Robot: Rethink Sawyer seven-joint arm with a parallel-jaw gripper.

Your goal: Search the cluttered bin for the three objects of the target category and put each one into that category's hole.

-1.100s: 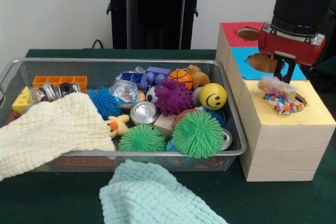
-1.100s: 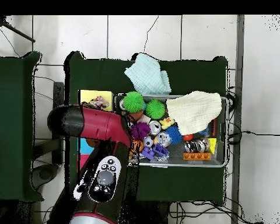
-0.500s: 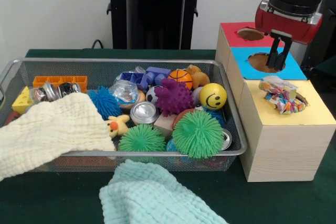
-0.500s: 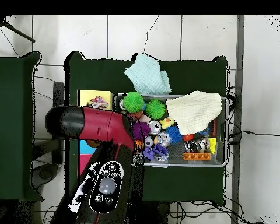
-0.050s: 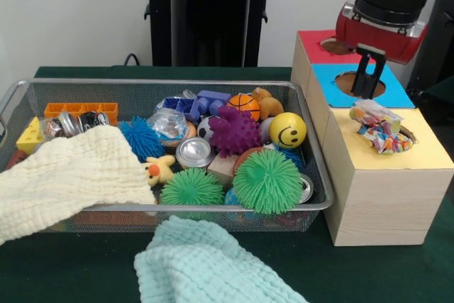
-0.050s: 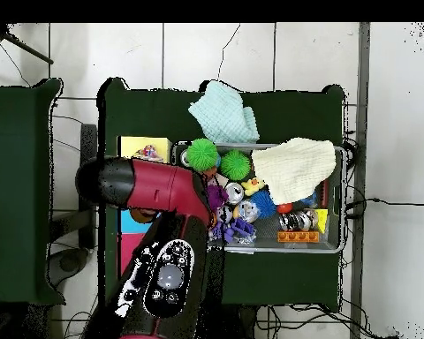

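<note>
Surface: dark green table, with wire bin beside wooden sorting box.
Gripper: gripper raised over the blue panel's hole, holding nothing; finger spread hard to judge, possibly nearly closed.
Dropped item: crumpled multicoloured wrapper lying on the yellow panel at its hole, apart from the gripper.
Candidates left: likely crinkly silver wrapper mid-bin, though category uncertain.
Key relation: bin lies across from the gripper, toward the picture's left in front view and lower down; wrapper among the balls, beside the blue spiky ball.
</note>
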